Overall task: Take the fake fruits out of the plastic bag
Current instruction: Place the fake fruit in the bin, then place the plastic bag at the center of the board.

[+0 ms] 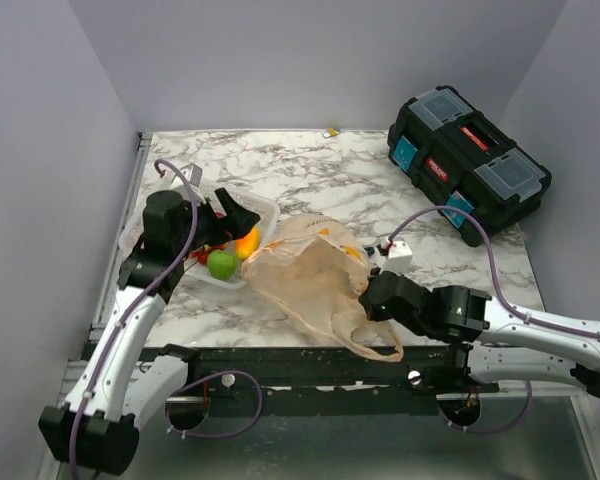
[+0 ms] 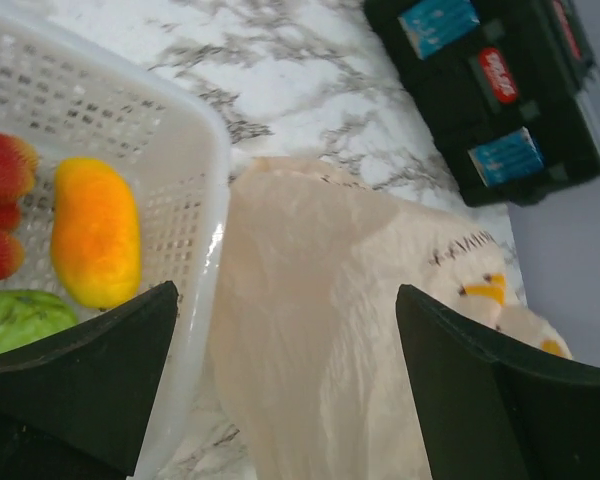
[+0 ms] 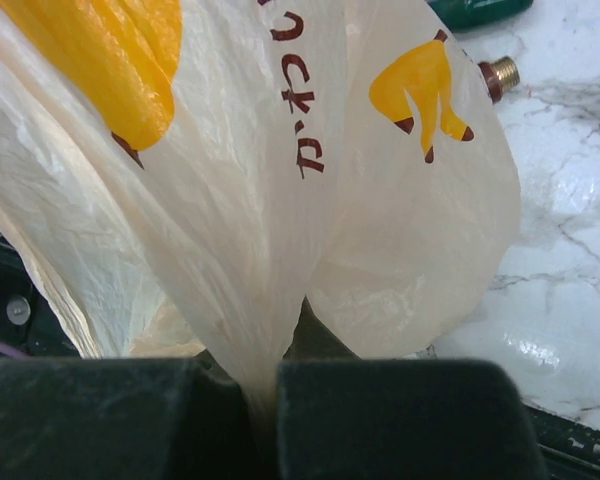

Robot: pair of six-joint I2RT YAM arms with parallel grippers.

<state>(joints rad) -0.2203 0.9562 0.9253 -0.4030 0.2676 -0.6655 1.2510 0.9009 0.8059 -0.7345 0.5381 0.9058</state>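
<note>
The peach-beige plastic bag (image 1: 310, 275) with banana prints lies crumpled on the marble table, right of the white mesh basket (image 1: 263, 208). My right gripper (image 1: 373, 297) is shut on a bunched fold of the bag (image 3: 280, 150) at its right side. My left gripper (image 1: 225, 215) is open and empty above the basket's right rim (image 2: 212, 250), with the bag (image 2: 330, 330) showing between its fingers. In the basket lie an orange-yellow oblong fruit (image 2: 97, 232), a green round fruit (image 1: 221, 264) and red pieces (image 2: 2, 170). No lemon shows. What the bag holds is hidden.
A black toolbox (image 1: 470, 160) stands at the back right. The small white block (image 1: 398, 255) just right of the bag is part of my right arm. A tiny yellow item (image 1: 331, 132) sits at the table's far edge. The black frame rail (image 1: 280, 360) runs along the near edge.
</note>
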